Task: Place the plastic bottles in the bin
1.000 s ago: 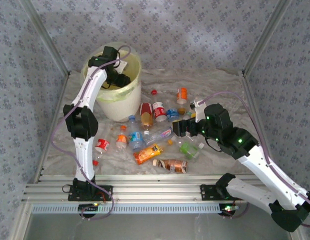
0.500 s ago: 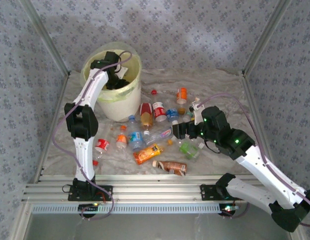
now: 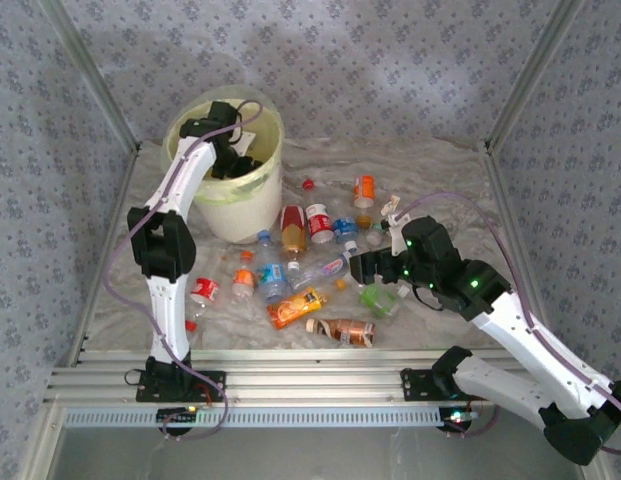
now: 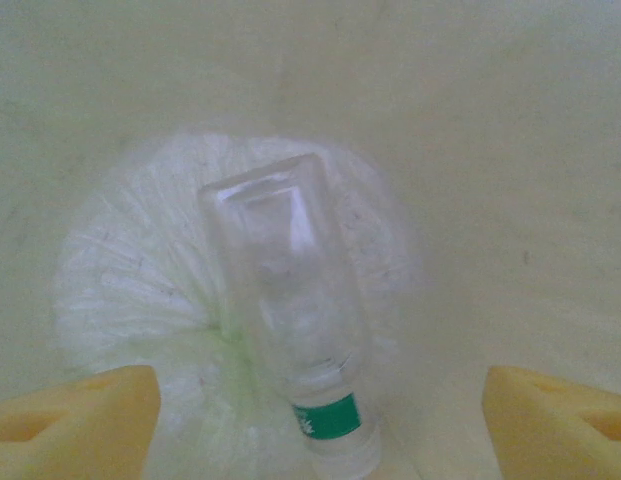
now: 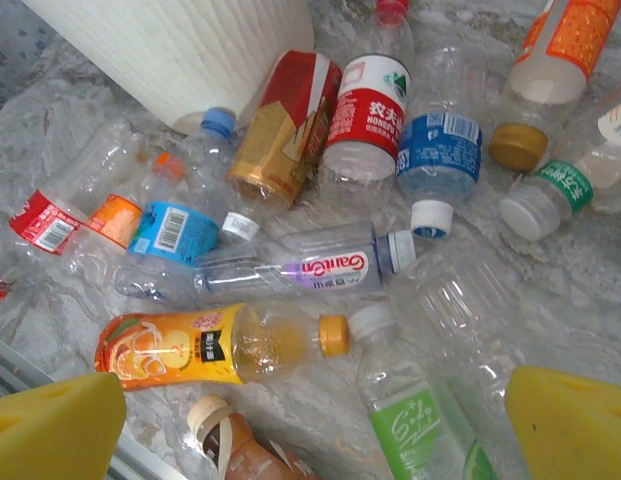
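The bin (image 3: pixel 245 205), a round cream-yellow bucket with a pale liner, is standing upright toward the table's far left corner. One clear bottle with a green label (image 4: pixel 290 320) is lying inside it on the liner. The other plastic bottles (image 3: pixel 320 268) are lying scattered on their sides across the table's middle, just right of the bin. Among them are an orange-juice bottle (image 5: pixel 210 345), a red-labelled one (image 5: pixel 365 115), a blue-labelled one (image 5: pixel 440 150) and a green-labelled one (image 5: pixel 415 420). A brown one (image 3: pixel 342 331) is lying nearest the near edge.
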Available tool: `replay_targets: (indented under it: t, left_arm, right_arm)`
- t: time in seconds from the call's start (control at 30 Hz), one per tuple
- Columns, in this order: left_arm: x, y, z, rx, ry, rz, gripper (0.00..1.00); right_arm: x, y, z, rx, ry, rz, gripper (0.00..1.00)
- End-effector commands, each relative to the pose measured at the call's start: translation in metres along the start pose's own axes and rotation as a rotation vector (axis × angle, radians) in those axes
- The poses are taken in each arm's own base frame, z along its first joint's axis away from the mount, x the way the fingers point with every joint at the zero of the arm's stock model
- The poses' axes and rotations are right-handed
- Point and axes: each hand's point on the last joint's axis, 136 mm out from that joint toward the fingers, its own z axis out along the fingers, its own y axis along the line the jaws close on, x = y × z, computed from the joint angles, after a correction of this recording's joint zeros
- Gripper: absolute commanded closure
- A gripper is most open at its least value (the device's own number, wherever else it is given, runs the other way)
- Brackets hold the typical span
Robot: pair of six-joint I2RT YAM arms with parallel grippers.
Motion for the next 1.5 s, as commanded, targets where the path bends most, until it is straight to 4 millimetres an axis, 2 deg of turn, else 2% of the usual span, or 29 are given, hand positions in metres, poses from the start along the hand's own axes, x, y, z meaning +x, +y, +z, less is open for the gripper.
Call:
replay_targets:
  t: [0.0,0.2,0.4,0.6,0.73,0.93,1.13,1.27,1.47]
  left_arm:
    - [-0.017,-0.013,-0.059,0.031,-0.130,-0.008,0.12]
    - [-0.022,-0.019,-0.103,0.033,-0.216,-0.030,0.00]
    - [-0.020,-0.033,-0.147,0.073,-0.300,-0.039,0.00]
    - [-0.008,-0.049,-0.186,0.132,-0.382,-0.031,0.00]
    - [0.002,-0.065,-0.221,0.200,-0.490,-0.017,0.01]
    - [0.035,-0.100,-0.249,0.368,-0.578,0.025,0.01]
    - [0.072,-0.141,-0.272,0.512,-0.623,0.136,0.00]
    - [0.089,-0.156,-0.280,0.556,-0.627,0.181,0.00]
    - [0.098,-0.170,-0.290,0.595,-0.639,0.213,0.00]
  right_arm:
    - [0.017,-0.004,0.001,0.023,0.074,0.024,0.02]
    - [0.045,0.008,0.009,-0.005,0.182,-0.026,0.03]
    - [0.079,0.017,0.022,-0.015,0.292,-0.081,0.06]
    - [0.108,0.019,0.030,0.004,0.389,-0.164,0.08]
    - [0.125,0.021,0.039,0.023,0.453,-0.204,0.08]
    - [0.143,0.024,0.055,0.059,0.534,-0.291,0.10]
    - [0.159,0.028,0.070,0.064,0.613,-0.362,0.15]
    - [0.172,0.032,0.075,0.065,0.673,-0.430,0.17]
    - [0.188,0.038,0.086,0.073,0.748,-0.497,0.19]
